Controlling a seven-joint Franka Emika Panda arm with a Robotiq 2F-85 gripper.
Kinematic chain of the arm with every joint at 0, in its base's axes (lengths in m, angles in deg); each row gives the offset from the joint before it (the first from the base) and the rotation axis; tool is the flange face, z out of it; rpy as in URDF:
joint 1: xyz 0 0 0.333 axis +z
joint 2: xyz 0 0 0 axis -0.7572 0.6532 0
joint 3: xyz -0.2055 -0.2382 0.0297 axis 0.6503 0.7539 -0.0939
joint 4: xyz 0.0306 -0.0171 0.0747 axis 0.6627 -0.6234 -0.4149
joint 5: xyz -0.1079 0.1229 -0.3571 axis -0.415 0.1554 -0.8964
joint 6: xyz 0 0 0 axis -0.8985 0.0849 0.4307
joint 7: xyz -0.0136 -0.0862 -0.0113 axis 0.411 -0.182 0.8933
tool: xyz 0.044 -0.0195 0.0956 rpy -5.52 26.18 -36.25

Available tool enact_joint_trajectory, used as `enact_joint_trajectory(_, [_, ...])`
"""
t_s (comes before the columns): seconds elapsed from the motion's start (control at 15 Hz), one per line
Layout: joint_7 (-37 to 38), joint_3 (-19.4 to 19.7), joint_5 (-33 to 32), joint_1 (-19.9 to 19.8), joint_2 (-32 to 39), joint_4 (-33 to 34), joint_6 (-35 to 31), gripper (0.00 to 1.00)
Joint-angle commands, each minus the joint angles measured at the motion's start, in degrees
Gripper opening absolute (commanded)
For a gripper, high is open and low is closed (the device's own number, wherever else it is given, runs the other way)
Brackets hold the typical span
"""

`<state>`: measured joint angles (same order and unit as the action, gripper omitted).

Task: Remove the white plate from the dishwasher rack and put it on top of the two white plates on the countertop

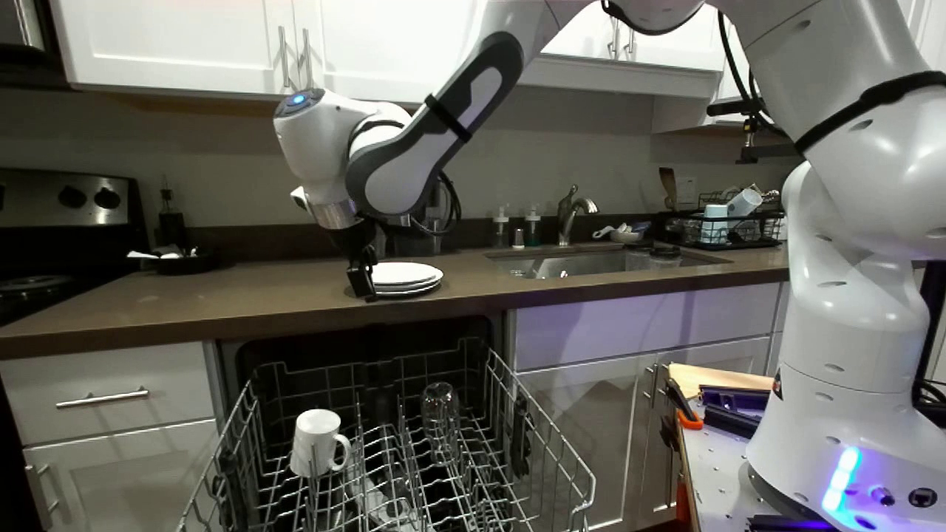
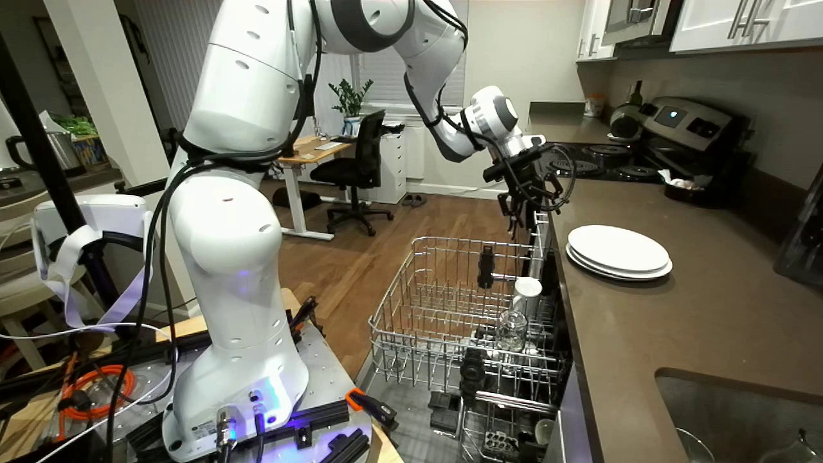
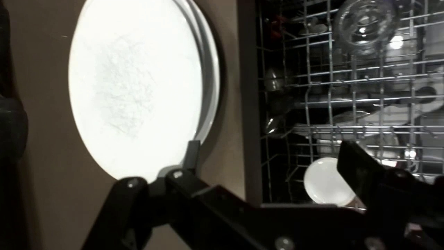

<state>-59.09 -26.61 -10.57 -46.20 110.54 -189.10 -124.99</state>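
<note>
The white plate [image 2: 618,246] lies on the counter [image 2: 726,308], on top of the two white plates [image 3: 212,81]. The wrist view shows that it is not quite centred: the rims below it come out on the side toward the dishwasher rack [image 1: 543,416]. The same view shows faint grey marks on its face, which I cannot make out in either exterior view.

The pincer [image 3: 269,152] has its fingers [image 3: 191,158] wide apart. This is plain only in the wrist view, where one finger overlaps the edge of the plate and its partner appears in front of the rack; whether the plate is touched, I cannot tell. In an exterior view the pincer [image 1: 362,277] hangs just beside the plates, and its gap is hard to read.

In the rack are a white mug [image 1: 316,442] and a clear glass [image 1: 440,414]. The mug's handle shows in an exterior view, while the wrist view gives only a white disc. A faucet [image 1: 566,222] appears in an exterior view; a desk [image 2: 315,148] and a black chair [image 2: 370,145] appear likewise in an exterior view.
</note>
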Motion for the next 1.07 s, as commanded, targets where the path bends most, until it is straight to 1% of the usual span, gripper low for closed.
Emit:
enact_joint_trajectory(0.0, [-6.6, -2.3, 9.0, -0.4, -8.0, -7.4, 0.1, 1.00])
enact_joint_trajectory(0.2, [-12.5, -4.3, 18.5, -0.1, -14.4, -12.8, 0.8, 1.00])
enact_joint_trajectory(0.47, [-23.6, -7.1, 33.8, 0.3, -24.0, -20.1, 1.4, 1.00])
enact_joint_trajectory(0.6, [-28.6, -7.6, 41.0, 1.2, -28.6, -23.0, 2.8, 1.00])
enact_joint_trajectory(0.73, [-31.9, -7.4, 46.3, 2.7, -32.9, -25.6, 5.0, 1.00])
enact_joint_trajectory(0.8, [-27.7, -6.7, 42.0, 2.9, -27.5, -21.3, 3.9, 1.00])
enact_joint_trajectory(0.87, [-28.7, -6.7, 43.6, 3.5, -29.5, -22.6, 4.7, 1.00])
enact_joint_trajectory(1.0, [-29.3, -6.6, 44.4, 4.1, -32.0, -24.3, 5.1, 1.00])
